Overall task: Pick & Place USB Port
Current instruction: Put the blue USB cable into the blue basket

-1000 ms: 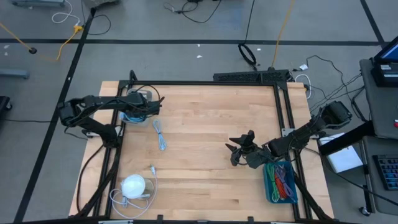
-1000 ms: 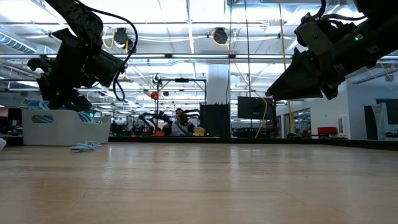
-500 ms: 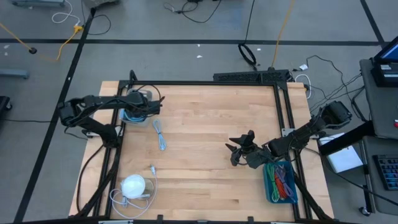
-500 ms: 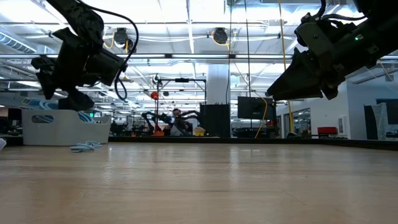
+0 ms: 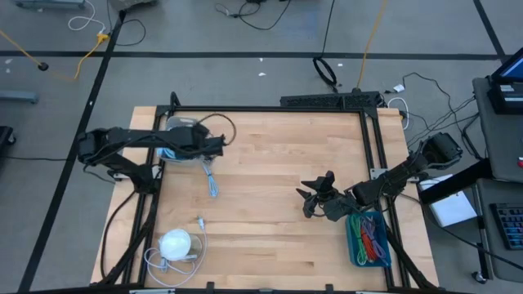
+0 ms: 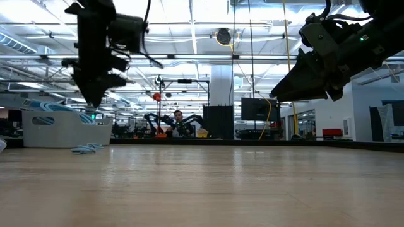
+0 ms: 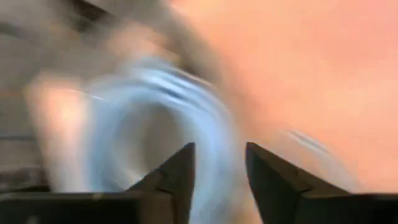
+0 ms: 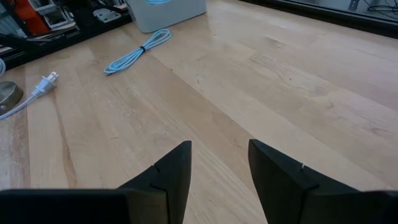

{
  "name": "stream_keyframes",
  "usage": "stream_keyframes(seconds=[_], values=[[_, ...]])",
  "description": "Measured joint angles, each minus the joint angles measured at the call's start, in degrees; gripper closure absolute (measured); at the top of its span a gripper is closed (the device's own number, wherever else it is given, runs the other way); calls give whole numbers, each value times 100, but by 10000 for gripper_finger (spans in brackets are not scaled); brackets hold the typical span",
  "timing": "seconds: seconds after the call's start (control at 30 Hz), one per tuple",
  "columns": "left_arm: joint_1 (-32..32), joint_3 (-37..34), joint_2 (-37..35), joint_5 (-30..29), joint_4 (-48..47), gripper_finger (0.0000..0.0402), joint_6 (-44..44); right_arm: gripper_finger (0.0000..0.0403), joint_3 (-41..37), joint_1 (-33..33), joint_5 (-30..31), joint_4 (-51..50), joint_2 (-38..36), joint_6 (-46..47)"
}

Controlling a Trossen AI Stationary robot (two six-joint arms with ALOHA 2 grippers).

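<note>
A bundled light-blue USB cable [image 5: 212, 176] lies flat on the wooden table, just right of a white bin [image 5: 173, 131] that holds more light-blue coils [image 6: 47, 106]. My left gripper [image 5: 221, 147] hovers at the bin's right side, over the cable's far end. It points steeply down [image 6: 93, 104] and is open, with nothing between its fingers [image 7: 217, 149]. My right gripper [image 5: 307, 201] waits open above the table's right half, and from it the cable [image 8: 137, 53] shows far ahead.
A white round device with a cord [image 5: 175, 242] lies at the near left, and its plug [image 8: 43, 84] is on the wood. A blue bin of coloured cables [image 5: 368, 238] stands at the near right. A black frame [image 5: 372, 147] borders the table.
My left gripper has swung from above the white bin toward the table's right edge and risen a little. It has tipped from a slanting pose to pointing steeply down. The cable on the table has not moved.
</note>
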Motion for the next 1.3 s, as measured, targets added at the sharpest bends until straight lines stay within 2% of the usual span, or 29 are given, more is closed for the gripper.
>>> stream_keyframes(seconds=[0.07, 0.1, 0.17, 0.27, 0.4, 0.57, 0.77, 0.9, 1.07, 1.2, 1.3], values=[[-122, 57, 0, 1323, 419, 284, 265, 252, 0, 0, 0, 2, 0, 4], [-199, 57, 2, 1768, 568, 294, 311, 252, 0, 0, -1, 0, 0, 4], [-311, 57, 2, 2117, 629, 306, 189, 252, 0, -1, -2, 1, 0, 9], [-371, 55, 2, 2152, 376, 301, -72, 252, 0, 6, -15, 1, 0, 15], [-363, 55, 3, 2524, 205, 264, -150, 252, 0, 13, -7, 2, 0, 15], [-629, 53, 203, 3245, 369, 194, -256, 252, 0, 13, -5, 1, 0, 15], [-800, 51, 837, 3966, 688, 120, -567, 252, 0, 11, -2, 4, 0, 15], [-754, 49, 1355, 3790, 850, 97, -561, 252, 0, 11, -2, 2, 0, 15], [-560, 70, 1883, 3653, 1071, 102, -209, 252, 0, 11, -15, 2, 0, -4], [-410, 68, 2045, 3584, 1345, 131, 43, 252, 0, 11, -13, 2, 0, -32], [-346, 56, 2057, 3650, 1538, 184, 104, 252, 0, 11, -13, 2, 0, -46]])
